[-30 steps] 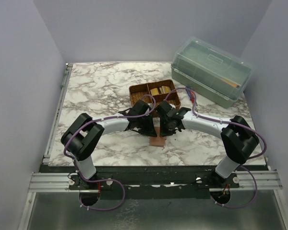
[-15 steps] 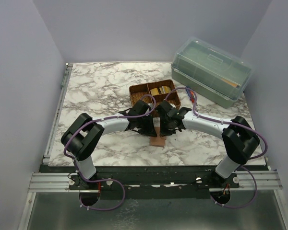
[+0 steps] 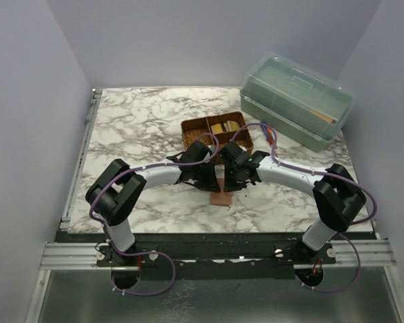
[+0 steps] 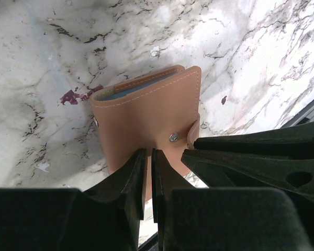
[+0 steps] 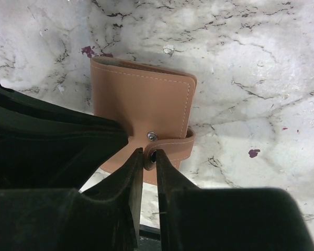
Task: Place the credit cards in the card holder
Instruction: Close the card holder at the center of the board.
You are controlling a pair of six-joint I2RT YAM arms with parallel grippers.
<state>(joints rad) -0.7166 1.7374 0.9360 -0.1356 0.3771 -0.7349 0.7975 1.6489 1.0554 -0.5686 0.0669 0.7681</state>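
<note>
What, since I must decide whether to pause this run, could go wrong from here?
1. The right gripper pinches only the tip of the snap tab of the card holder; it may slip out when pulled.
2. The left gripper's closed fingers are at the face of the same card holder right beside it, pressing or hovering unclear; the fingers could collide, or opposing pulls could strain the leather.

Top view: tan-brown leather folding wallet [image 3: 221,199] mostly buried under left gripper [image 3: 213,186] and right gripper [image 3: 229,186], its near end showing; yellowish pieces [image 3: 223,126] in brown woven divided tray [image 3: 194,131] too small to identify. Left wrist view: wallet's near edge hidden behind the black fingers [image 4: 128,178], closed at its face, press or hover unclear; inner pockets show only as a bluish sliver.
</note>
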